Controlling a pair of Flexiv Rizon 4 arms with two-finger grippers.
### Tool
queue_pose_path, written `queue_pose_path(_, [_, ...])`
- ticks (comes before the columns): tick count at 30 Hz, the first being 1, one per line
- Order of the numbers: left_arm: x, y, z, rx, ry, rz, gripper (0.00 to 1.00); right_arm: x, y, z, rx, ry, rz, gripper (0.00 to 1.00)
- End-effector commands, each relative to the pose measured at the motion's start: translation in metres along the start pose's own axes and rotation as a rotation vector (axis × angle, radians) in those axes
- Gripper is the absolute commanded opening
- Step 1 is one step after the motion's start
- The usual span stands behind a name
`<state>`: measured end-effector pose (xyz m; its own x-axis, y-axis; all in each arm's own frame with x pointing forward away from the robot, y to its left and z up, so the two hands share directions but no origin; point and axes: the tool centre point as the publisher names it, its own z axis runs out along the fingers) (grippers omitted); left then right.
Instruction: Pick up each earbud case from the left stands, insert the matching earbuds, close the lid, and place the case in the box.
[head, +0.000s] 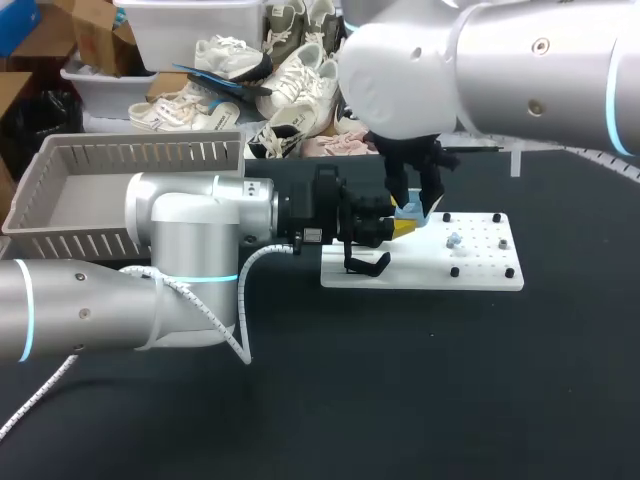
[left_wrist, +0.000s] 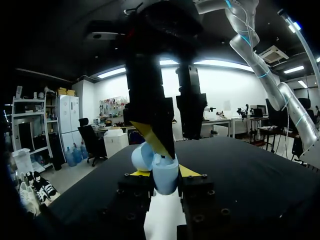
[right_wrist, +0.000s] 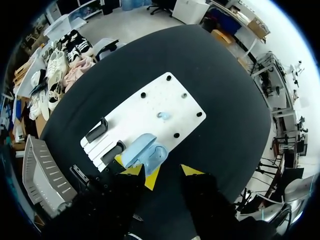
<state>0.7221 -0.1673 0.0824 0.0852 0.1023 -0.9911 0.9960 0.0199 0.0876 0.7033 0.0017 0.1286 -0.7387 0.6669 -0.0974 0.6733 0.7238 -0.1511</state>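
Earbud case, pale blue with its lid swung open, sat clasped from both sides between the yellow-tipped fingers of the left gripper, at the edge of a white board. The right gripper hung over it from above, fingers spread with nothing gripped between them, one yellow tip close against the open lid. Ahead of the right gripper a single earbud lay on the board among black pegs; two black stands stood just beside the left gripper, and a slatted box lay well apart behind it.
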Motion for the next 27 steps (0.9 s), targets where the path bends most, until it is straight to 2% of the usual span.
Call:
queue_pose_path(1, [0.0, -0.002, 0.0, -0.006, 0.0, 0.001, 0.0, 0.009, -0.024, -0.003, -0.063, -0.009, -0.004, 0.42])
queue_pose_path(4, [0.0, -0.002, 0.0, -0.006, 0.0, 0.001, 0.0, 0.014, -0.032, -0.008, -0.093, -0.055, -0.045, 0.37])
queue_pose_path(9, [0.0, -0.002, 0.0, -0.006, 0.0, 0.001, 0.0, 0.021, -0.047, -0.02, -0.147, -0.143, -0.131, 0.43])
queue_pose_path(13, [0.0, -0.002, 0.0, -0.006, 0.0, 0.001, 0.0, 0.024, -0.057, -0.026, -0.198, -0.181, -0.182, 0.45])
queue_pose_path(16, [0.0, -0.002, 0.0, -0.006, 0.0, 0.001, 0.0, 0.024, -0.064, -0.028, -0.297, -0.177, -0.267, 0.45])
queue_pose_path(21, [0.0, -0.002, 0.0, -0.006, 0.0, 0.001, 0.0, 0.021, -0.074, -0.024, -0.346, -0.207, -0.321, 0.45])
queue_pose_path(24, [0.0, -0.002, 0.0, -0.006, 0.0, 0.001, 0.0, 0.014, -0.079, -0.017, -0.405, -0.195, -0.354, 0.45])
queue_pose_path(27, [0.0, -0.002, 0.0, -0.006, 0.0, 0.001, 0.0, 0.006, -0.082, -0.008, -0.419, -0.188, -0.355, 0.45])
